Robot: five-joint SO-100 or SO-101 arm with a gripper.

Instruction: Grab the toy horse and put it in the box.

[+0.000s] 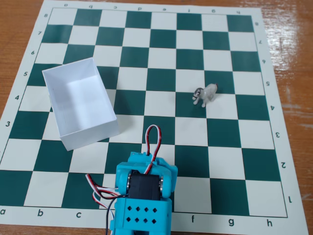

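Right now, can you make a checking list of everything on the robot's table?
Surface: green-and-white chessboard mat on a wooden table.
Job's things: toy horse stands on the mat, right of the box; box open-topped, empty.
Clutter: nothing seen.
Grippers: blue arm at the bottom edge; fingertips not visible, state unknown.
Cables: red, white and black wires loop off the arm.
Surroundings: only bare wood.
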